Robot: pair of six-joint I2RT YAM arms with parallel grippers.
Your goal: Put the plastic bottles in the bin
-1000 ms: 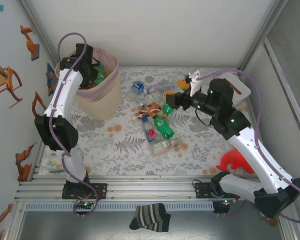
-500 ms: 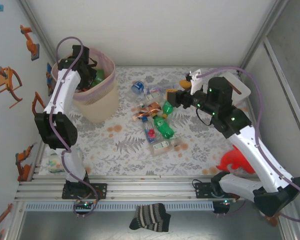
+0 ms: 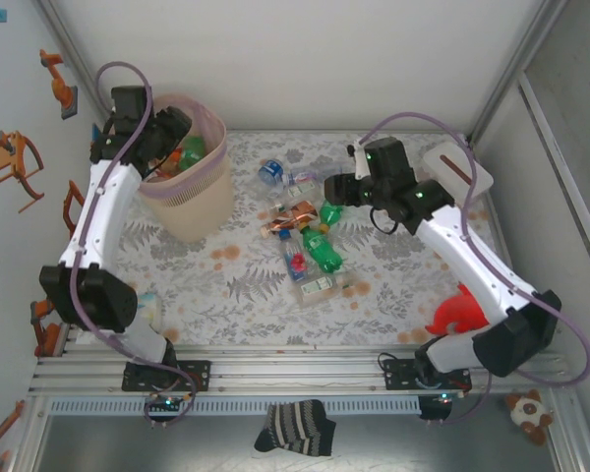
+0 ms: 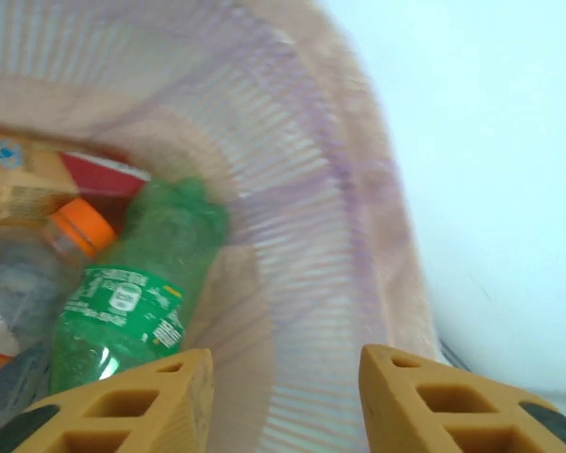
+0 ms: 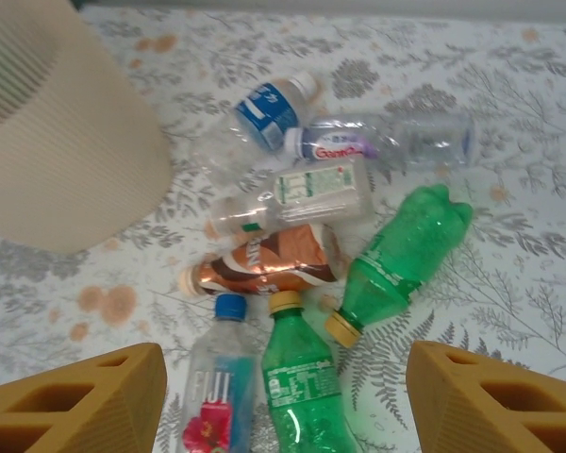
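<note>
Plastic bottles (image 5: 311,193) — crushed, clear or green — clustered near pink bin (image 3: 192,205)

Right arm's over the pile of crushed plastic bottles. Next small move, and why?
Probably lower the right gripper down onto the green plastic bottle further back and to the right: its jaws stand open and empty, and that green bottle lies below them.
</note>
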